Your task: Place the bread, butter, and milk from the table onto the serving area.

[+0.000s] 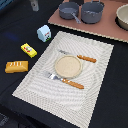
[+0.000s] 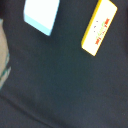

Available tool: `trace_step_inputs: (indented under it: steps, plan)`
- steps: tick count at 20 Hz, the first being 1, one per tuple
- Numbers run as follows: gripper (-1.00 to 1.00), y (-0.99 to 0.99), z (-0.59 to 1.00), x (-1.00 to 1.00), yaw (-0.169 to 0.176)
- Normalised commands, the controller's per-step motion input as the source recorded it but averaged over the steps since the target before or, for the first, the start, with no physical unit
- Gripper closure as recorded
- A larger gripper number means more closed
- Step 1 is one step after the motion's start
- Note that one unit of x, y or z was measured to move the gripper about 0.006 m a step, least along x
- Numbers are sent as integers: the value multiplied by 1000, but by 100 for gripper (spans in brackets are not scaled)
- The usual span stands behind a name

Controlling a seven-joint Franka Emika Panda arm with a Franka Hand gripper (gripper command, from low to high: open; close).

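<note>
The end effector is well above the desk, and holds and touches nothing; how far it is open cannot be told. Only the tip of the gripper is seen in the exterior view, at its top edge; the wrist view looks onto the dark desk (image 2: 60, 85), with the milk (image 2: 42, 15) and the butter (image 2: 99, 27) lying apart from each other below it.

Counted in the exterior view: one milk (image 1: 44, 32), one butter (image 1: 28, 50) and one bread (image 1: 16, 66), all three on the desk (image 1: 15, 30) off the serving area's edge toward the exterior view's left (none of them on the mat). The serving area (image 1: 95, 75) carries one round plate (image 1: 68, 65), with one knife (image 1: 80, 57) and one fork (image 1: 66, 81) beside it. On the brown board (image 1: 107, 27) beyond stand two grey pots (image 1: 92, 11) and part of a pale bowl (image 1: 122, 16).
</note>
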Motion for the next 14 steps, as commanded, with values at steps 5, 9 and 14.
trace_step_inputs:
  steps: [5,9,14]
  plan:
    - [-100,-954,-183,0,49]
    - [-100,-876,-299,0,51]
    - [-100,-646,-415,-90,56]
